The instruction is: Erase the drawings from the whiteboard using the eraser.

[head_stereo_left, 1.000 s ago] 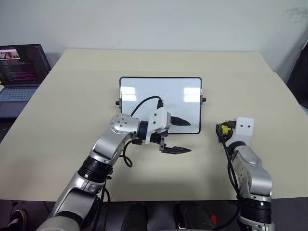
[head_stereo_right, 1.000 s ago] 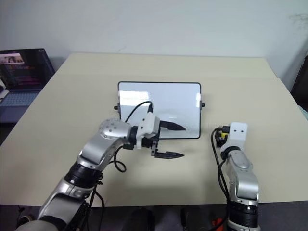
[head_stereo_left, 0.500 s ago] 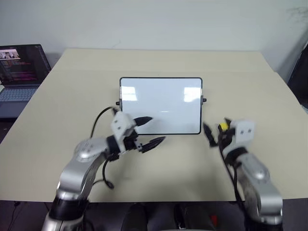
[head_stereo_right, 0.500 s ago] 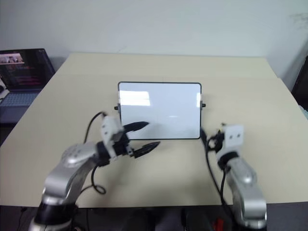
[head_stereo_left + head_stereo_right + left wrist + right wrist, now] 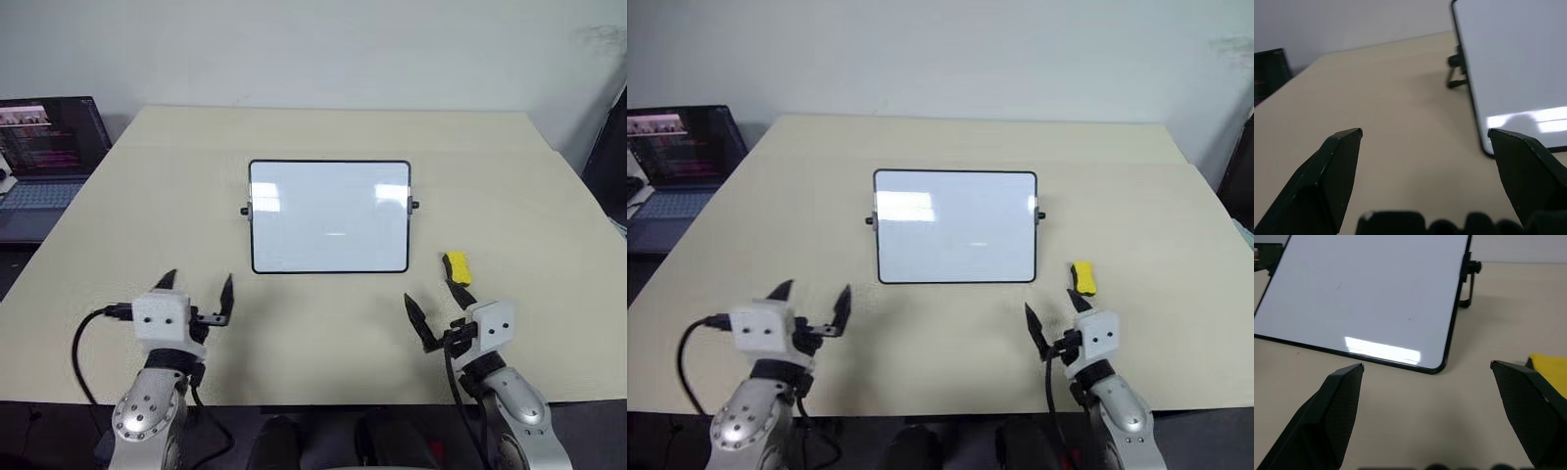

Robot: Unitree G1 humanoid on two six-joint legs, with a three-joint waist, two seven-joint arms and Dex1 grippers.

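Note:
The whiteboard stands propped at the middle of the beige table, black-framed with a knob on each side. Its face shows plain white with patches of glare; there are no drawings on it. The yellow eraser lies on the table just off the board's lower right corner. My right gripper hovers open a little nearer than the eraser, which shows beside its right finger as the eraser in the right wrist view. My left gripper is open and empty near the front left, short of the board's lower left corner.
An open laptop sits beyond the table's left edge. A dark object stands past the right edge. The table's front edge runs just below both grippers.
The right gripper opened, left the eraser on the table and drew back. The left gripper swung away from the board's lower edge to the front left and now points forward.

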